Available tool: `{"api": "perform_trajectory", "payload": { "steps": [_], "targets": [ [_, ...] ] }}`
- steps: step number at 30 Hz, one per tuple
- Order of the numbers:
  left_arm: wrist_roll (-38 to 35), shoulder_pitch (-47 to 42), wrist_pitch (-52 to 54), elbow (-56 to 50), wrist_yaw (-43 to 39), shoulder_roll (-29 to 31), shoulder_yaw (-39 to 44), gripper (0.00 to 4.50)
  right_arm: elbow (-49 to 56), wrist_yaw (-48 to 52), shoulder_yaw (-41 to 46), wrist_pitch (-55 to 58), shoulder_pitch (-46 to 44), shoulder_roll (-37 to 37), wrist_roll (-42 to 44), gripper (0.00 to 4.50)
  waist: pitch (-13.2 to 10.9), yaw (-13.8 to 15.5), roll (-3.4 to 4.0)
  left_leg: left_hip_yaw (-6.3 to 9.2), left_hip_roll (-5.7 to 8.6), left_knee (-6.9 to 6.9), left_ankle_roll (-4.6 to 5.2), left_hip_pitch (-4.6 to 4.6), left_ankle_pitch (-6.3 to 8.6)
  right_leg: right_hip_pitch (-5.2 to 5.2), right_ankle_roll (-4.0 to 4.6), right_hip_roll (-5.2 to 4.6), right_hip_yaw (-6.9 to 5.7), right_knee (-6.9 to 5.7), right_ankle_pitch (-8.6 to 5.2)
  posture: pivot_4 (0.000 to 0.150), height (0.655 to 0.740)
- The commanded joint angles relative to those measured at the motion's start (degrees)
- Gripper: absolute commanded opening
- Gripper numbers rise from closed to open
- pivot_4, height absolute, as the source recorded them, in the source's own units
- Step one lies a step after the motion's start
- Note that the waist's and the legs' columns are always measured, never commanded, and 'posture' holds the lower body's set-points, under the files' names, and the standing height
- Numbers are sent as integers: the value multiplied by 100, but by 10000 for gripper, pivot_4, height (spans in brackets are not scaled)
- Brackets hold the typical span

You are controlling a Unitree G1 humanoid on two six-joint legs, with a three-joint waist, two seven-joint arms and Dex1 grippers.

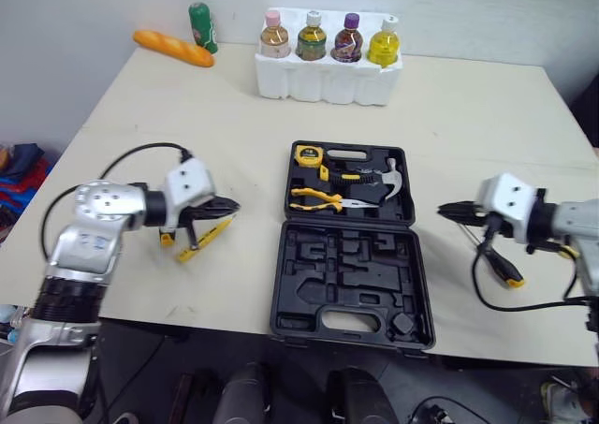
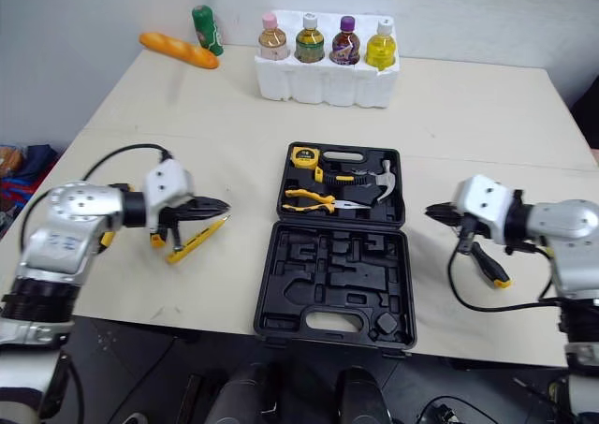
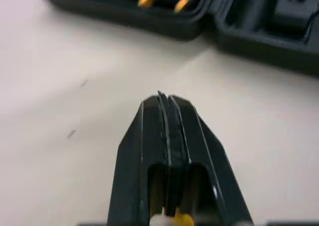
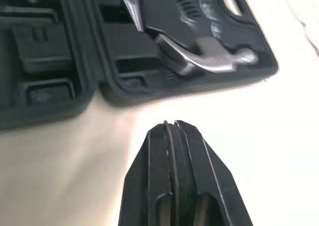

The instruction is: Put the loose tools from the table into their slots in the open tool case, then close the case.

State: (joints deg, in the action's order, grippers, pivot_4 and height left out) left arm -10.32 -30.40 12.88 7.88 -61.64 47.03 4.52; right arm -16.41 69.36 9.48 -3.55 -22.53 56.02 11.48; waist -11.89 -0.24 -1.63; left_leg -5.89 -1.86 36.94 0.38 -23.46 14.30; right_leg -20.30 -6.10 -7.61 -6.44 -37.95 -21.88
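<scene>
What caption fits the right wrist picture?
Shut right gripper pointing toward the hammer in the open tool case.

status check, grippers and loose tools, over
Left gripper and right gripper both shut, empty, flanking the open tool case. Yellow tool loose by left gripper, black-handled tool loose by right gripper. Nothing seen blocking the case.
</scene>
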Motion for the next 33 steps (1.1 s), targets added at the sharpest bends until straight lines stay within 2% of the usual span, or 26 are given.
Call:
{"api": "perform_trajectory", "payload": {
  "steps": [1, 4, 7, 10, 11, 15, 20, 22, 25, 28, 33],
  "targets": [
    [-445, 258, -313, 275, 26, 310, 976, 3120, 25, -23, 898, 247, 333, 224, 578, 13829, 0, -3, 0, 0, -1, 0, 0, 0, 0, 0, 0, 0, -1, 1, 0, 1500, 7400],
    [-755, 810, -573, 895, 715, 507, 2530, 14592, -573, -404, 2094, -227, 1362, 451, 433, 30160, 0, 0, 0, -3, 1, 2, 5, 5, 3, 6, -1, -5, -5, 1, 1, 1500, 7400],
    [-817, 1393, -651, 1310, 1146, 634, 3381, 28242, -1081, -708, 2747, -669, 2001, 381, 460, 44612, 0, -3, -1, -4, 2, -11, 9, 9, 15, 10, -2, -14, -3, 18, 1, 1500, 7400],
    [-482, 2001, -1168, 2031, 1428, 933, 3747, 41627, -1645, -1048, 3121, -1176, 2367, 216, 484, 45000, 0, -51, 0, -26, 6, -22, 23, 31, 27, 20, -9, -21, -2, 22, 4, 1500, 7400],
    [-457, 2130, -1126, 2258, 1581, 1017, 3849, 44803, -1796, -1181, 3198, -1394, 2476, 193, 425, 45000, 0, -75, 0, -27, 5, -22, 36, 34, 40, 23, -14, -24, 1, 22, 6, 1500, 7400],
    [-497, 2548, -1447, 3496, 2345, 1400, 4486, 44803, -2482, -1791, 3569, -1961, 2931, 104, 388, 45000, 0, -155, -1, -29, 9, -45, 50, 43, 50, 16, -16, -68, 14, 21, 9, 1500, 7400],
    [-628, 2932, -1517, 4314, 3011, 1564, 4886, 44803, -3357, -2354, 3724, -2101, 3440, 126, 407, 45000, 3, -174, -5, -53, 13, -82, 30, 51, 37, -4, -16, -73, 17, 22, 8, 1500, 7400],
    [-661, 3131, -1323, 4361, 2820, 1551, 4803, 44803, -3551, -2351, 3733, -2043, 3492, 153, 527, 45000, 3, -180, -5, -64, 15, -82, 35, 58, 38, -2, -16, -76, 24, 21, 8, 1500, 7400],
    [-584, 3303, -1657, 4255, 2992, 1485, 4714, 44803, -3470, -2122, 3667, -2046, 3422, 154, 715, 45000, 3, -191, -7, -76, 14, -87, 43, 94, 48, 21, -16, -79, 38, 21, 8, 1500, 7400],
    [-711, 3257, -1599, 4053, 2867, 1409, 4604, 44803, -3297, -2088, 3363, -1992, 3124, 214, 637, 45000, 6, -220, -9, -77, 3, -89, 12, 137, 77, 60, -13, -79, 53, 29, 8, 1500, 7400],
    [-788, 3223, -1474, 3479, 2784, 1330, 4441, 44803, -2525, -1607, 2903, -1893, 2572, 103, 835, 45000, 7, -287, -5, -74, 3, -97, 5, 131, 81, 59, -9, -85, 64, 37, 8, 1500, 7400]
  ]
}}
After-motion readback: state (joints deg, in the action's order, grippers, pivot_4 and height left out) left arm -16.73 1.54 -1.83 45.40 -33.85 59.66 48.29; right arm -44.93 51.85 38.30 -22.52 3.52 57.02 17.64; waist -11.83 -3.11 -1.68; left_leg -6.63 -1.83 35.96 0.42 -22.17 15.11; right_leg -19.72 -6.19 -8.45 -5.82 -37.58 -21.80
